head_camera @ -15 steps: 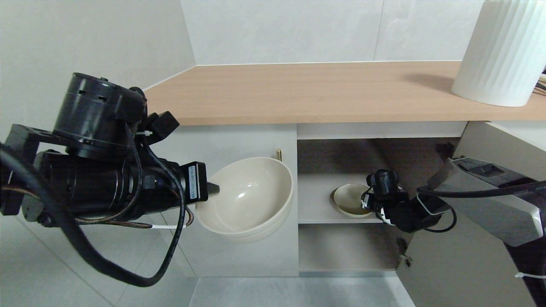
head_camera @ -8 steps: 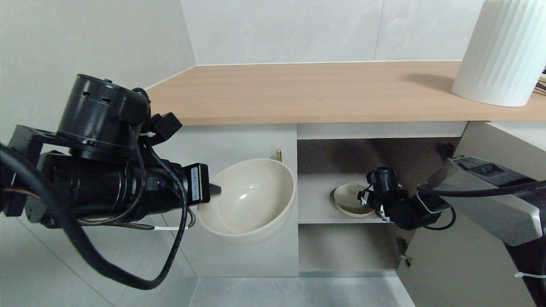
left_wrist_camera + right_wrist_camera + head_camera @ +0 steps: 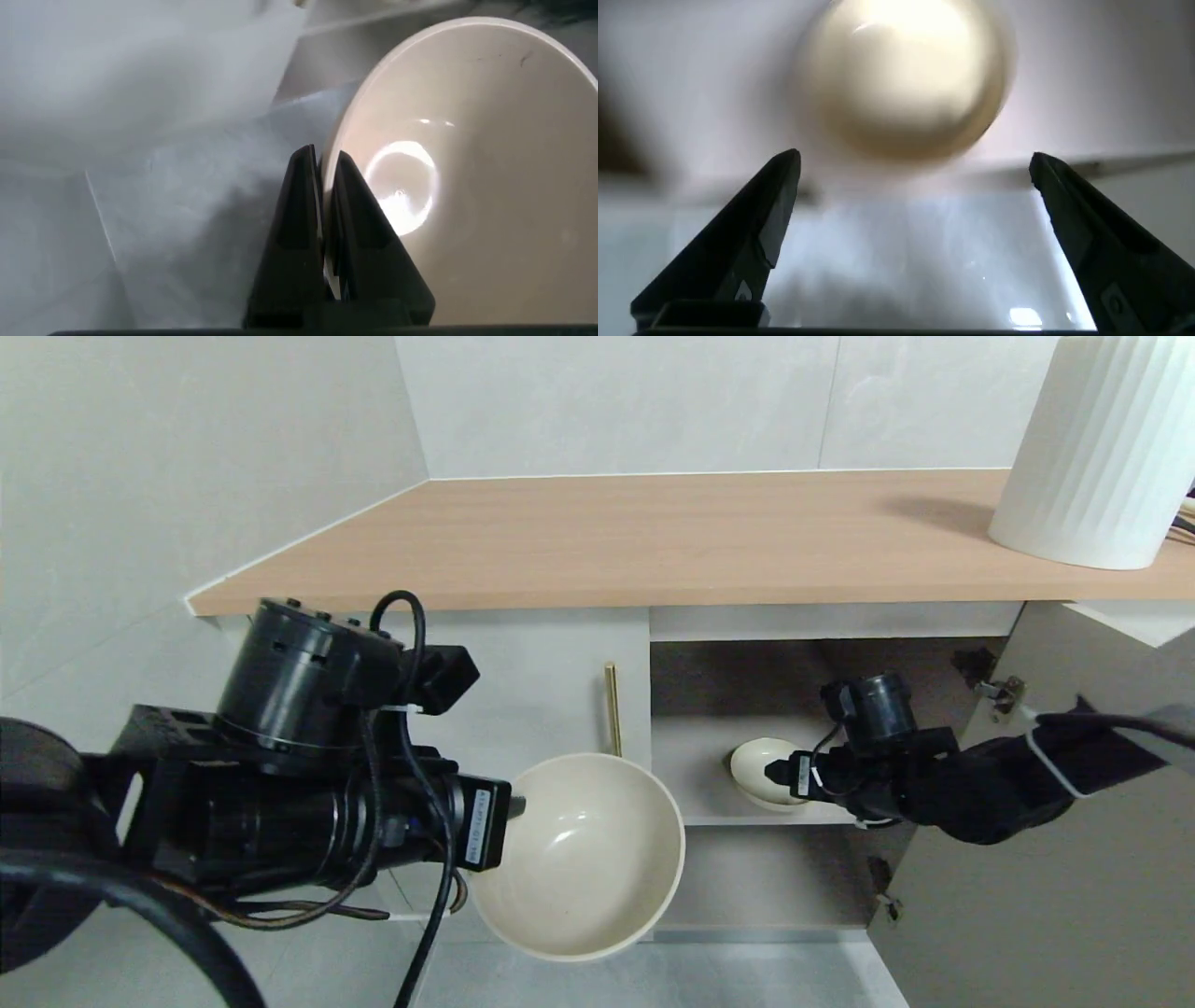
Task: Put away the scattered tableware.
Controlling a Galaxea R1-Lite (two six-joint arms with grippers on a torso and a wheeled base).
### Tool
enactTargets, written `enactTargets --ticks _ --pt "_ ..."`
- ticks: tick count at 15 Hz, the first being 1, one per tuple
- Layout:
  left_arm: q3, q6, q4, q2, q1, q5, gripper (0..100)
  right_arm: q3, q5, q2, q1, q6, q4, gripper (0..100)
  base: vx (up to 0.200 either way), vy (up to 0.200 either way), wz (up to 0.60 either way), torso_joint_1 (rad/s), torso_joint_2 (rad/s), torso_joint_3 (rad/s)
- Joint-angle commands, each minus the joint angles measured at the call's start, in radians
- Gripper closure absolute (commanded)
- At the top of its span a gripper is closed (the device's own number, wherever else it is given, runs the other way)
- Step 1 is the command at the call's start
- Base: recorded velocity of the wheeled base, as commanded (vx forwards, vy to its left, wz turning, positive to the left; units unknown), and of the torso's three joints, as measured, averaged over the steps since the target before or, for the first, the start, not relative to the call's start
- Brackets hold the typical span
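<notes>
While my left pincer (image 3: 322,166) gripped the large bowl (image 3: 588,859), my right pincer (image 3: 915,166) gaped empty near the small bowl (image 3: 761,773).

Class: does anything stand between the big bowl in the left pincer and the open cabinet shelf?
No. The right pincer and its arm reach in from the far side of the open compartment, in front of the shelf, where a small bowl sits. The big bowl itself hangs before the closed door.
</notes>
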Motion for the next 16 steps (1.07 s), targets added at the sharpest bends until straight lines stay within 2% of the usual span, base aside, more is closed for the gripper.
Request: enactTargets --ticks 1,2,3,6,8,11,13,15,16 --pt "0.036 0.013 -0.022 0.063 -0.043 0.056 100 0.052 0.062 -0.297 0.101 -0.026 0.191 0 0.0 0.0 0.0 0.0 0.0 0.0" --pt "0.036 0.011 -0.025 0.094 -0.068 0.102 100 0.049 0.099 -0.369 0.128 -0.026 0.263 0 0.0 0.0 0.0 0.0 0.0 0.0" --pt "0.037 0.011 -0.025 0.116 -0.089 0.122 100 0.05 0.143 -0.424 0.166 -0.026 0.317 0 0.0 0.0 0.0 0.0 0.0 0.0" --pt "0.039 0.007 -0.025 0.14 -0.137 0.144 100 0.05 0.16 -0.489 0.275 -0.027 0.422 0 0.0 0.0 0.0 0.0 0.0 0.0" --pt "0.04 0.005 -0.025 0.146 -0.155 0.15 100 0.058 0.16 -0.48 0.335 -0.026 0.435 0 0.0 0.0 0.0 0.0 0.0 0.0" --pt "0.04 0.004 -0.027 0.142 -0.169 0.158 100 0.072 0.154 -0.407 0.379 -0.024 0.433 0 0.0 0.0 0.0 0.0 0.0 0.0" --pt "0.039 0.002 -0.027 0.132 -0.177 0.168 100 0.067 0.154 -0.345 0.387 -0.016 0.426 0 0.0 0.0 0.0 0.0 0.0 0.0" --pt "0.034 -0.023 -0.027 0.126 -0.187 0.187 100 0.067 0.155 -0.315 0.388 -0.015 0.412 0 0.0 0.0 0.0 0.0 0.0 0.0" --pt "0.034 -0.023 -0.027 0.125 -0.187 0.187 100 0.067 0.155 -0.314 0.39 -0.015 0.409 0 0.0 0.0 0.0 0.0 0.0 0.0"
